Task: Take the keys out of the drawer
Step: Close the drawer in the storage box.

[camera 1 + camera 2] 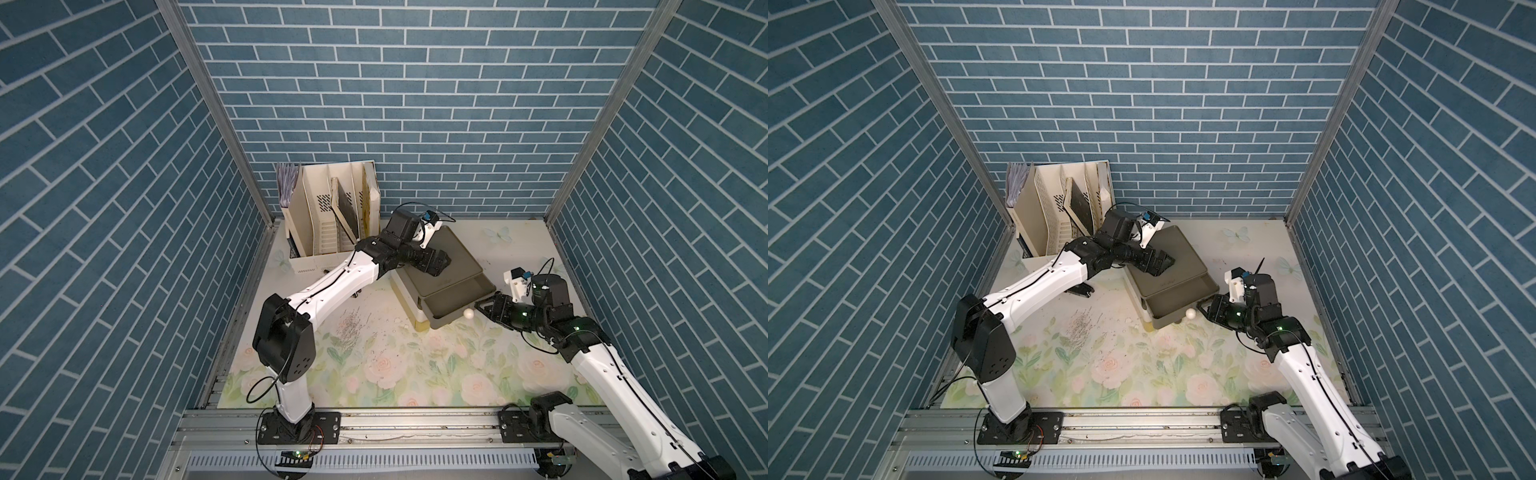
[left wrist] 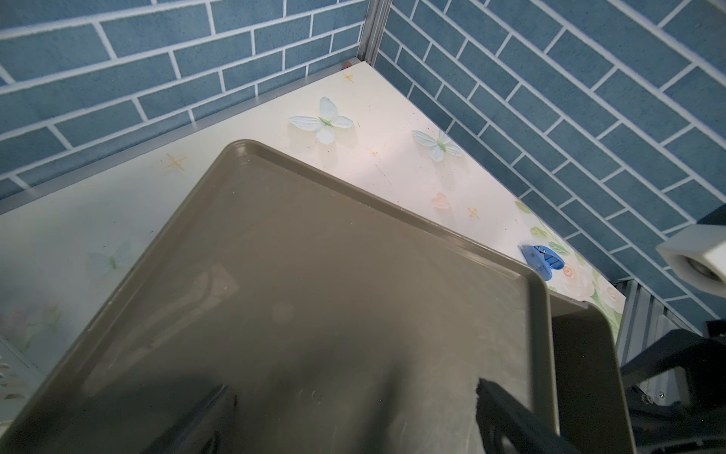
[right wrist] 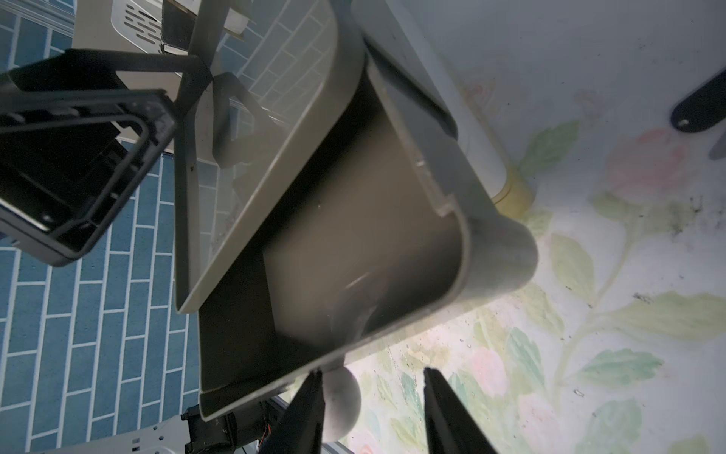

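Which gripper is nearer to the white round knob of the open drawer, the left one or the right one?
Right. The right gripper is directly at the knob, jaws open. The left gripper is over the top of the drawer unit, farther back.

Blue brick walls, floral tabletop

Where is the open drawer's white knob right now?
In both top views the white knob sits on the front of the pulled-out drawer, right of centre, just ahead of the right end effector; the right wrist view shows it between the open fingers.
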`<state>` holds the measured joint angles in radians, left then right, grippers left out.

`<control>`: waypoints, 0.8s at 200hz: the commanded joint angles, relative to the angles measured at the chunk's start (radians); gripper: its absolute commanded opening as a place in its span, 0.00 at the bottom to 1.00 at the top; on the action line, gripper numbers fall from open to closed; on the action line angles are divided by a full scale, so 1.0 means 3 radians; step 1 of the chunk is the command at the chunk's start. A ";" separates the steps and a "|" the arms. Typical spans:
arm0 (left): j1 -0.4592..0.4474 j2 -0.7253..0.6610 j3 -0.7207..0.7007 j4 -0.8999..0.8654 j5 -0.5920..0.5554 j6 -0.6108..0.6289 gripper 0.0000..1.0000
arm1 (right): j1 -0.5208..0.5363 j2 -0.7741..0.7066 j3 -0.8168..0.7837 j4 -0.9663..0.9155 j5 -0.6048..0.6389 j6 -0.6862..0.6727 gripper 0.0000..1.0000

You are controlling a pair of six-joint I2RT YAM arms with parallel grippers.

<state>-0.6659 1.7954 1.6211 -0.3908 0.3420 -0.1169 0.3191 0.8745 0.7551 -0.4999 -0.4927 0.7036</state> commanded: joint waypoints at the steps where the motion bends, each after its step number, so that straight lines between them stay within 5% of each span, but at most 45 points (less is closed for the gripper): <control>1: 0.0013 0.0004 -0.0075 -0.0099 0.0024 -0.0024 1.00 | 0.0031 0.0041 -0.0010 0.0258 0.0082 0.0074 0.44; 160: 0.0014 0.0011 -0.0066 -0.0119 0.0036 -0.0015 1.00 | 0.0078 0.0150 -0.0201 0.0822 0.0223 0.0150 0.44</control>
<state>-0.6651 1.7954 1.6180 -0.3843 0.3450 -0.1192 0.3359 0.9127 0.7086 -0.3202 -0.4503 0.7269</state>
